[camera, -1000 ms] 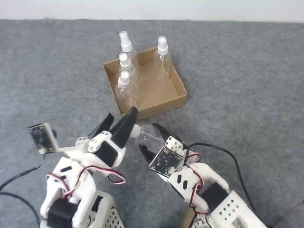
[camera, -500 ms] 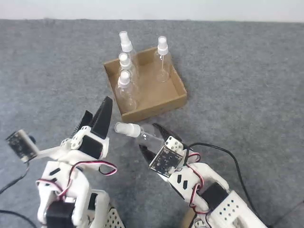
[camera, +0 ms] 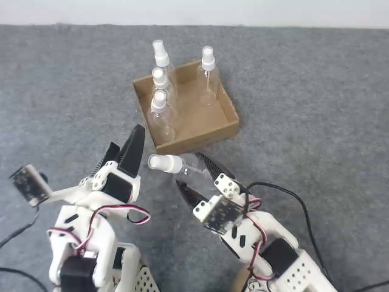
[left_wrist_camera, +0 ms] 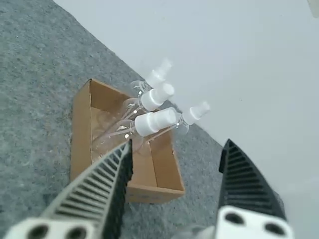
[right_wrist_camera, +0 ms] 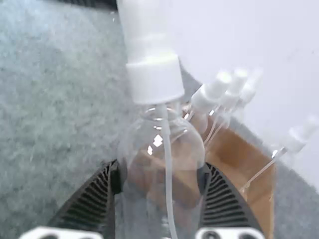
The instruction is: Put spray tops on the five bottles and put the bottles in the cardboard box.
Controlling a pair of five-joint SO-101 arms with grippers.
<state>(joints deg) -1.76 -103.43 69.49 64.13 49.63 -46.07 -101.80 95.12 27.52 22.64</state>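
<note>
Since the left gripper point(camera: 126, 137) drew back off the spray top point(camera: 163, 162) a second ago, it stands spread and empty, lower left. Right gripper point(camera: 188, 170): clamped on fifth bottle point(camera: 182, 168), lying level at centre, barely shifted. Box point(camera: 222, 131), upper centre, just above: four capped bottles point(camera: 208, 76) upright.

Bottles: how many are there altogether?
5. Four bottles stand in the box: three in a row, one apart. The fifth bottle is clamped in the right jaws.
</note>
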